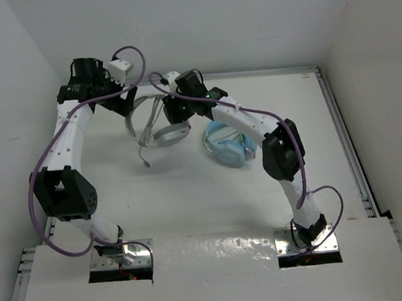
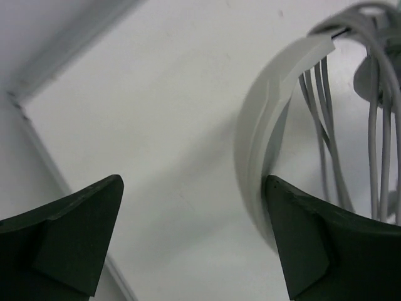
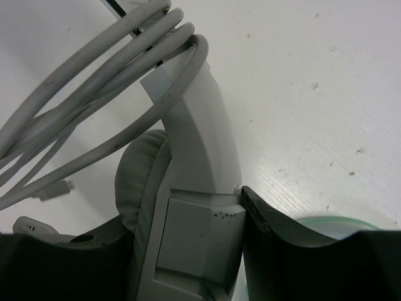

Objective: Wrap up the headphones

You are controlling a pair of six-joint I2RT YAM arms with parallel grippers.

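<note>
Nearest me, the light blue headphones (image 1: 225, 147) lie on the table (image 1: 192, 214). Just beyond, the right gripper (image 1: 176, 113) is clenched on the white headphones (image 1: 172, 133) beside an ear cup. The cable (image 3: 94, 78) loops several times round the headband (image 2: 257, 150), and its plug end (image 3: 59, 187) dangles. Farthest, the left gripper (image 2: 193, 188) gapes beside the headband. The wrapping looks nearly done; the next move is to catch that loose tail.

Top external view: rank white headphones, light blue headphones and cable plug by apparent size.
1. white headphones, counting the headband and looped cable.
2. light blue headphones, partly hidden under the right arm, so the margin is unsure.
3. cable plug, clearly the smallest.
</note>
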